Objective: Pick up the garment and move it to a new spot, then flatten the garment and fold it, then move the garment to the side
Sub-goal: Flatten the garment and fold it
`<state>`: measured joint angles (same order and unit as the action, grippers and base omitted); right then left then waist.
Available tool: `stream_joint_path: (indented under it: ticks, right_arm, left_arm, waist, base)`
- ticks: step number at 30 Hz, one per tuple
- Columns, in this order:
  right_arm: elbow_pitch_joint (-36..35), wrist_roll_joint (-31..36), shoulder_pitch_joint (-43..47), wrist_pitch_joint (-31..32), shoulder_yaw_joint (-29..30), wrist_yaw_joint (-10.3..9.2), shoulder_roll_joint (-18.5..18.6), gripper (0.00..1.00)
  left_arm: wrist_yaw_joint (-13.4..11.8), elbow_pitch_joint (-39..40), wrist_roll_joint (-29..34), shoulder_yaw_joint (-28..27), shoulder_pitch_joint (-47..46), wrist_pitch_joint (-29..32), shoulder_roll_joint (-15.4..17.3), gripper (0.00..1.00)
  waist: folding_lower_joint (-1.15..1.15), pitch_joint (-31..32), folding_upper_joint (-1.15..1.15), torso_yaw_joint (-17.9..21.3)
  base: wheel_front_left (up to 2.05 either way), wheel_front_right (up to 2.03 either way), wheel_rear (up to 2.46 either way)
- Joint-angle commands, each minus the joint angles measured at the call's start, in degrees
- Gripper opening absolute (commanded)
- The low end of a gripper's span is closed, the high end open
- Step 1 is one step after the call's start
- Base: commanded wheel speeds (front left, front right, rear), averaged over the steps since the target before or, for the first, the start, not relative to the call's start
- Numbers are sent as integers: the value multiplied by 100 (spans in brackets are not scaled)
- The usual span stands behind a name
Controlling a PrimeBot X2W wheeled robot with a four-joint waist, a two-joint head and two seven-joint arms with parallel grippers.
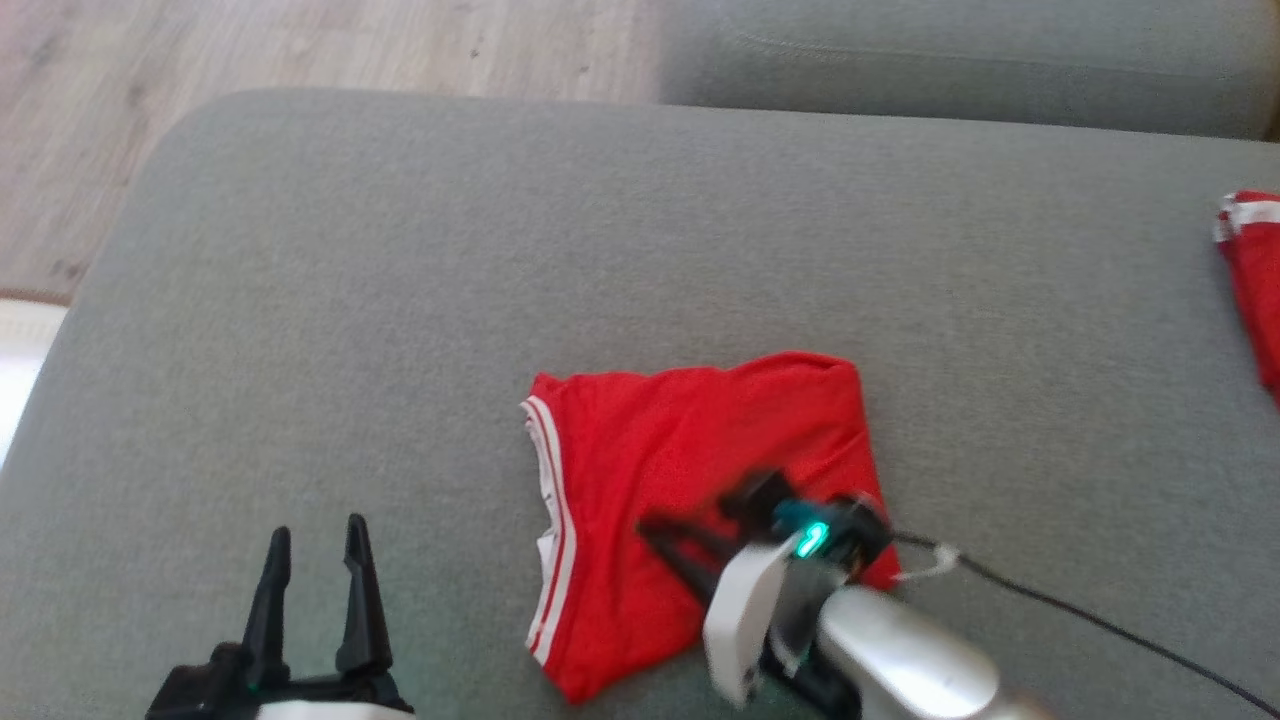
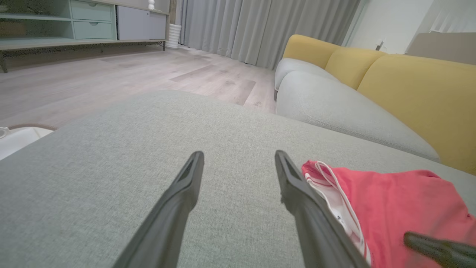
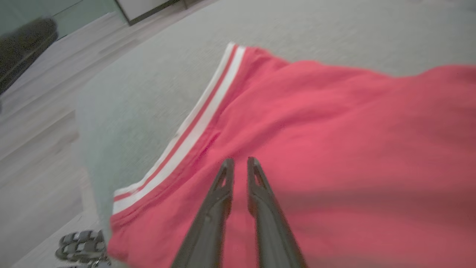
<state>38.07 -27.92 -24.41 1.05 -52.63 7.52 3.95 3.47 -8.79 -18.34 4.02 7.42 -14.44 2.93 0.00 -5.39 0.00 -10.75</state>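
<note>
The garment is a red pair of shorts with white stripes along one edge, lying folded on the grey sofa cushion. My right gripper is blurred and hovers over the garment's near part, fingers pointing left. In the right wrist view its fingers stand slightly apart above the red cloth, with nothing between them. My left gripper is open and empty over bare cushion, left of the garment. In the left wrist view its fingers are spread wide, with the garment just to their right.
Another red striped cloth lies at the cushion's right edge. A black cable trails from my right arm. Wooden floor borders the cushion's far left. A second grey seat and yellow backrests lie beyond.
</note>
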Motion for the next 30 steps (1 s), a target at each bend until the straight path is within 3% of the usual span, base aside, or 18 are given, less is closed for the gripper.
stream_joint_path:
  ticks: [1, 8, 9, 14, 18, 23, 30]
  right_arm:
    - [-151, 104, -202, -185, 208, -3, -106, 100]
    - [-748, 932, 206, -901, 2079, -3, 402, 100]
    - [-748, 932, 206, -901, 2079, -3, 402, 100]
    - [-1438, 1398, 986, -1248, 3392, -3, 826, 100]
    - [-1670, 1491, 1667, -1457, 4144, -3, 900, 100]
    - [-1601, 1474, 2290, -1565, 4617, -3, 808, 100]
    - [-1607, 1426, 2438, -1596, 4686, -3, 606, 100]
  left_arm:
    - [-42, 218, -13, -212, -76, -56, -5, 100]
    - [4, 287, 192, -352, 99, -56, -5, 100]
    - [4, 287, 192, -352, 99, -56, -5, 100]
    - [95, 220, 498, -410, 141, -56, -5, 100]
    - [157, 112, 674, -432, 155, -56, -5, 100]
    - [188, 17, 798, -493, 197, -56, -5, 100]
    - [201, 4, 908, -510, 233, -56, -5, 100]
  waist:
    - [0, 90, 0, 132]
    - [0, 331, 0, 557]
    - [0, 331, 0, 557]
    - [0, 452, 0, 776]
    - [0, 557, 0, 841]
    - [0, 629, 0, 863]
    - [0, 634, 0, 866]
  base:
    - [0, 0, 0]
    - [0, 0, 0]
    - [0, 0, 0]
    - [0, 0, 0]
    - [0, 0, 0]
    - [0, 0, 0]
    - [0, 0, 0]
